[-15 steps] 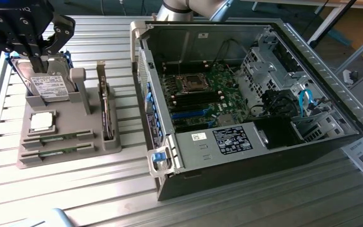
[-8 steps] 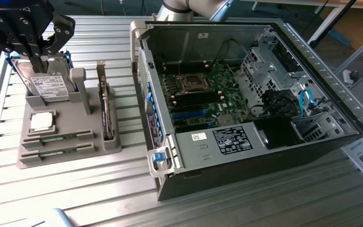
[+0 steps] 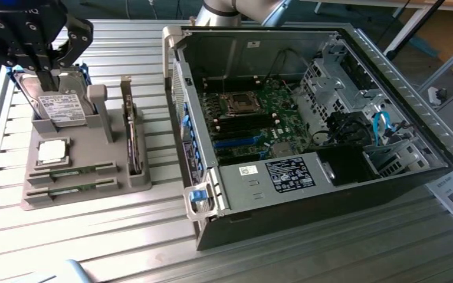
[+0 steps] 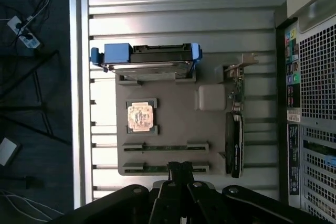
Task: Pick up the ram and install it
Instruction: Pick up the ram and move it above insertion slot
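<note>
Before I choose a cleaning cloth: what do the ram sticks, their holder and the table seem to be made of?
Ram sticks: likely circuit board, matte green along the thin edge.
Holder: probably plastic, matte; even dull grey, moulded slots.
Table: metal, perhaps aluminium; silvery ribbed slats with a soft sheen.

Hard drive (image 3: 59,109) upright in grey holder (image 3: 92,191), processor chip (image 3: 52,152) flat; likely expansion card (image 3: 134,141); open computer case (image 3: 219,50).

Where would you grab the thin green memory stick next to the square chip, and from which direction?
Probably the memory stick at the middle of its long top edge, straight down from above: it seems to stand on edge in the grey holder, whose blocks cover both ends.
</note>
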